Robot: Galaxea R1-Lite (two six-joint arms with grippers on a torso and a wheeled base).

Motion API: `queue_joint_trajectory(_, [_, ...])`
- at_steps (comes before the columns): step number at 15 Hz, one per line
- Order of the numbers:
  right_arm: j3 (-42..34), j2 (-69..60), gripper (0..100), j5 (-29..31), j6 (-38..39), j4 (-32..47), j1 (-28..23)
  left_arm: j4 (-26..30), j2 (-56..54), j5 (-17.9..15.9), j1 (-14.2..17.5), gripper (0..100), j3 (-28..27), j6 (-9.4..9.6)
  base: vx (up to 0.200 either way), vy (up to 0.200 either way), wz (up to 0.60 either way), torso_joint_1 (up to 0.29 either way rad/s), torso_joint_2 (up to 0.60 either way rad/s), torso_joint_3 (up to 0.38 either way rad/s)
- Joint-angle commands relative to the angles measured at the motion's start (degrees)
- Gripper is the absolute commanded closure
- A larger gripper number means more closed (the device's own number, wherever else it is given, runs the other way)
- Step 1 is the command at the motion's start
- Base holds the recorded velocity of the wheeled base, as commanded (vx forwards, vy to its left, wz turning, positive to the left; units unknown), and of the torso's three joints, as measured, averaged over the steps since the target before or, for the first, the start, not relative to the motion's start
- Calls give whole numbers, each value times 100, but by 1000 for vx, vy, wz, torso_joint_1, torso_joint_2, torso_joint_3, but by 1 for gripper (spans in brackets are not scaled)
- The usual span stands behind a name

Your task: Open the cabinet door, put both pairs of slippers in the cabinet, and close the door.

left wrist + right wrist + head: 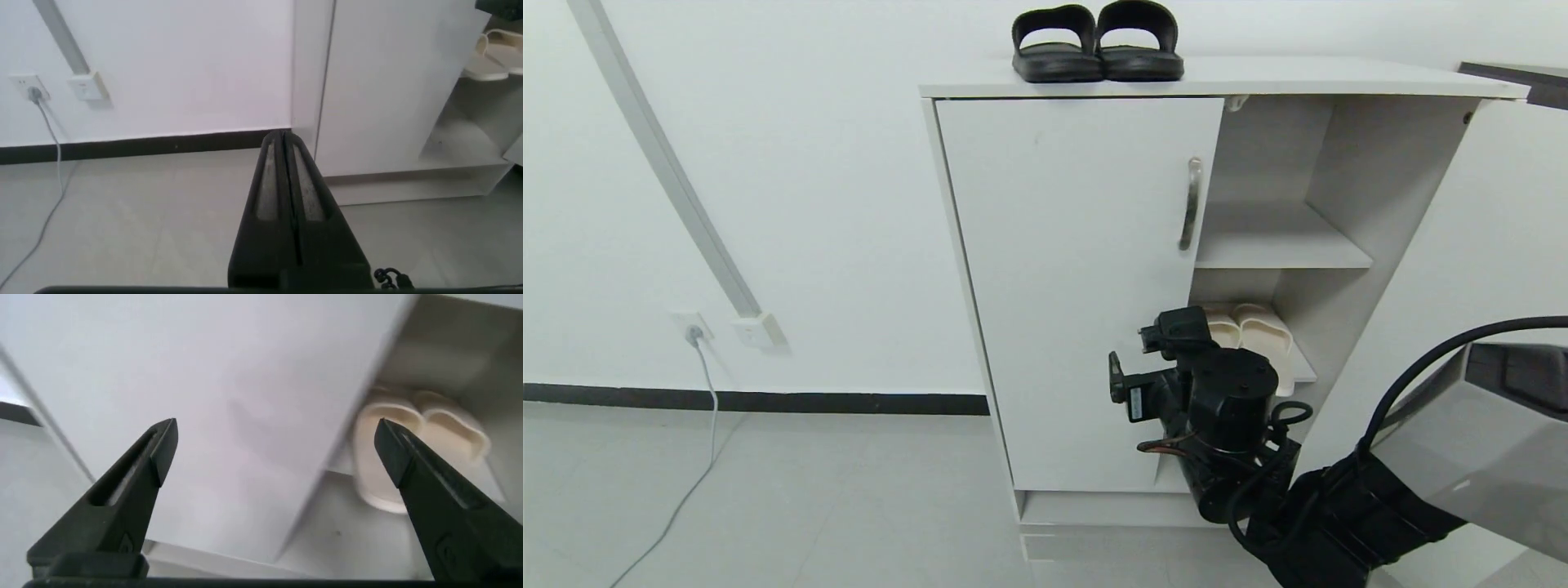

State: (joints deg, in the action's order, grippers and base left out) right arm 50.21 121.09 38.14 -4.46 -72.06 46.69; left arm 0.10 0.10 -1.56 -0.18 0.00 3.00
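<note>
The white cabinet (1217,77) has its left door (1078,286) shut and its right door (1462,269) swung wide open. A pair of black slippers (1097,45) sits on the cabinet top. A cream pair (1258,331) lies on the lower shelf inside, seen as cream slippers (417,449) past the shut door's edge. My right gripper (275,429) is open and empty, facing the shut door's lower edge just in front of that shelf; in the head view the right gripper (1168,359) hangs there. My left gripper (284,143) is shut on nothing, low over the floor left of the cabinet.
The upper shelf (1274,245) is bare. A metal handle (1192,204) runs down the shut door's right edge. A wall socket (693,331) with a cable trailing over the floor and a switch box (760,329) are to the left. Open tiled floor (768,490) lies there.
</note>
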Motion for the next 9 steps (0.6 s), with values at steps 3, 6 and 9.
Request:
queue_joint_trajectory(3, [-47, -15, 0, -9, -64, -80, -64, -1, 8, 7, 1, 100, 0, -19, 0, 0, 0, 0, 0, 0])
queue_joint_trajectory(6, [-64, -15, 0, -18, -99, -107, -64, -1, 8, 7, 1, 100, 0, -19, 0, 0, 0, 0, 0, 0])
queue_joint_trajectory(9, [-135, -15, 0, -18, -125, -186, -64, -1, 8, 7, 1, 100, 0, -19, 0, 0, 0, 0, 0, 0])
